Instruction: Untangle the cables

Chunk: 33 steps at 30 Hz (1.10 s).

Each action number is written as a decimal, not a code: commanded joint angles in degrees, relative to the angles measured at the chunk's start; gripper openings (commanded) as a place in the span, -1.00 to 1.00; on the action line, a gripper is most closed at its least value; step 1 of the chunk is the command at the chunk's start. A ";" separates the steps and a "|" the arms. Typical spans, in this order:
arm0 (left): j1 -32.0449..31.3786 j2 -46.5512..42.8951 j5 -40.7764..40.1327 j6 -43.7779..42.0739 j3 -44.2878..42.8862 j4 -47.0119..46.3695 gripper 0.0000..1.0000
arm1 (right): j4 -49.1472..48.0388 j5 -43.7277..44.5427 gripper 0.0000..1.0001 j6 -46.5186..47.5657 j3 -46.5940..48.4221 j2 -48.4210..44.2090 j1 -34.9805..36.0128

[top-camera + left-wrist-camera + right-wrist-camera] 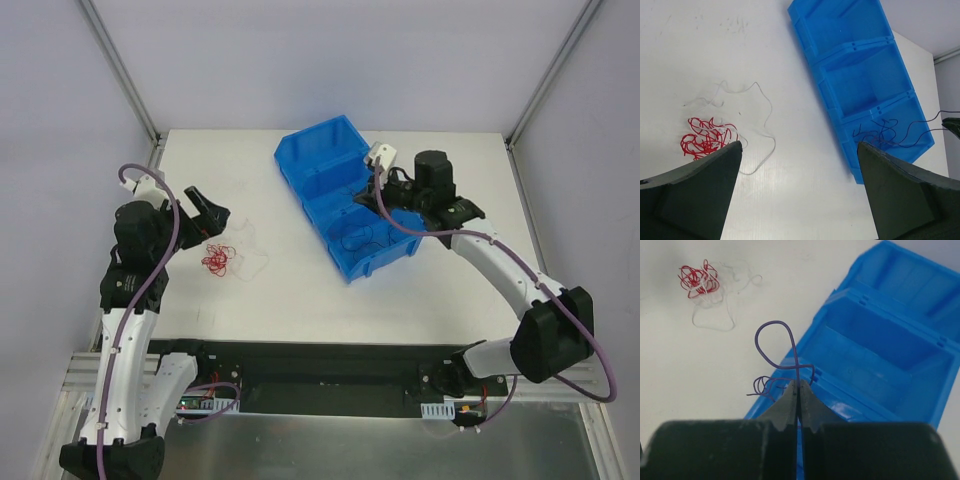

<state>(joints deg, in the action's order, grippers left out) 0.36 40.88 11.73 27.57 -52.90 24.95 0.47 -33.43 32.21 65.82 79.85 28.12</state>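
My left gripper hangs open over the table, its dark fingers wide apart with nothing between them. The red cable lies as a small tangle just beyond the left finger. The thin white cable loops loosely beside and through it. My right gripper is shut on the dark cable, which rises in a loop above the jaws. The rest of the dark cable curls in the nearest end compartment of the blue bin. From above, the right gripper is over that bin.
The blue bin has three compartments and lies diagonally mid-table; its two farther compartments hold nothing. Bare white table lies between the red tangle and the bin. The metal frame posts stand at the back corners.
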 commanded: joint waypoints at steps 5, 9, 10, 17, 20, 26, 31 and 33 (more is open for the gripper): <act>-0.18 5.07 4.52 -1.56 0.17 -4.82 0.95 | 7.43 -6.65 -1.00 9.18 -4.21 -6.11 -9.48; -0.19 11.31 10.40 -1.91 -0.44 -4.91 0.89 | 9.11 -5.33 -1.00 10.15 -4.56 -5.77 -11.68; -0.18 13.32 11.99 -1.82 -0.53 -4.91 0.86 | 10.15 -4.98 -1.00 10.68 -4.21 -5.15 -11.68; -2.20 28.09 20.80 -5.06 -3.07 -2.99 0.58 | 24.66 -3.84 -1.00 16.83 2.38 3.28 -11.51; -4.22 33.80 15.37 -8.23 -7.46 0.79 0.57 | 25.37 -2.87 -0.92 17.28 2.64 4.08 -11.59; -7.91 45.14 5.42 -14.64 -17.22 7.99 0.55 | 26.69 0.99 -0.46 17.10 3.97 5.49 -10.54; -8.36 53.07 2.86 -17.90 -21.63 13.11 0.41 | 20.81 6.61 0.01 11.14 2.56 2.07 -10.54; -8.53 54.12 1.90 -18.52 -19.97 12.58 0.40 | 17.74 6.54 0.14 8.77 2.12 -0.04 -10.54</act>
<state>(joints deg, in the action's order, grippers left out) -7.84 92.88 17.32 13.37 -73.54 32.36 24.71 -29.82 45.60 67.18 85.45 17.41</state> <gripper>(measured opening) 0.708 0.507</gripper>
